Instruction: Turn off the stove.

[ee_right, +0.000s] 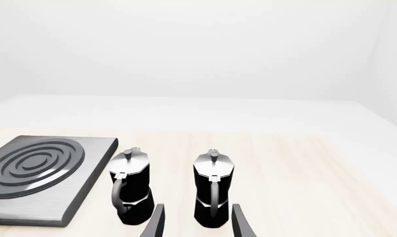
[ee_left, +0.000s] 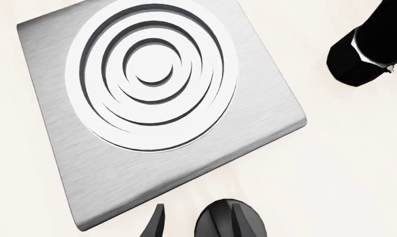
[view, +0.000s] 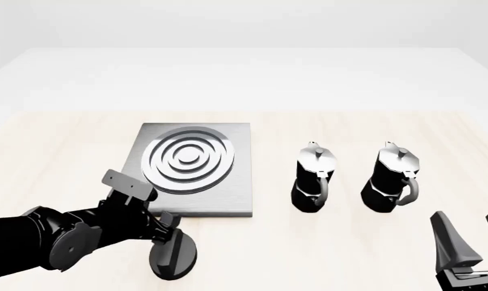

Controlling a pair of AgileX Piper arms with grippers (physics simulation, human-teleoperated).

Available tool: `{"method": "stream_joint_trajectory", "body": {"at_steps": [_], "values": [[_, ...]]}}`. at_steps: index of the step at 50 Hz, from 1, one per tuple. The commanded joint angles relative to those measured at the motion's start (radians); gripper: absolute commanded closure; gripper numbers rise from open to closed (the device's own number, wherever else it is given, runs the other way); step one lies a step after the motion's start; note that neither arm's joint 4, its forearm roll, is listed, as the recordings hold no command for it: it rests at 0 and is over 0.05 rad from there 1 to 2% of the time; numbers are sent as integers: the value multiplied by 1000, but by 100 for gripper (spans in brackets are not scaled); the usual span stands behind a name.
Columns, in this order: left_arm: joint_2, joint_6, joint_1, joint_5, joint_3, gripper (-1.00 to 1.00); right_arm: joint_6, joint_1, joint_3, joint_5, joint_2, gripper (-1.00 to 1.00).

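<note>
Because the left gripper [view: 173, 245] sits over the round black ridged knob [view: 173, 257] with its dark fingers spread to either side of it, and I cannot tell whether the pads touch, the main risk, as I judge it, is a slipping or glancing grip: closing off-centre would push the loose-looking knob across the pale wooden table [view: 325, 254] rather than turn it.

Largest thing first: the flat square brushed-grey stove slab [view: 227, 182] with concentric silver burner rings lies at 12 o'clock from the knob, its near edge just beside the gripper. A wrist roll that swings the left arm's bulk forward could knock that rounded edge.

Next, two black-and-silver moka pots, the nearer [view: 313, 179] at about 2 o'clock from the knob and the farther [view: 391, 179] beyond it, stand well apart from the left arm and pose little hazard.

Smallest concern: the right gripper [view: 470, 239] hangs at the 4 o'clock corner of the front view, fingers spread, holding nothing.

Open room lies from 3 to 5 o'clock of the knob, bare tabletop.
</note>
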Motion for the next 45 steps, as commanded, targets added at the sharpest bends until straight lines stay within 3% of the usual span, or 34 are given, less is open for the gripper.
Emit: {"method": "stream_joint_trajectory", "body": {"at_steps": [1, 16, 24, 45], "values": [[-12, 23, 6, 30, -28, -100, 2, 0, 0, 3, -4, -100], [-164, 100, 150, 150, -2, -100, 0, 8, 0, -1, 1, -100], [-295, 130, 229, 270, -4, -100, -3, 16, 0, -2, 3, -100], [-549, 168, 285, 542, -18, -100, 12, 12, -1, 3, -4, -100]]}}
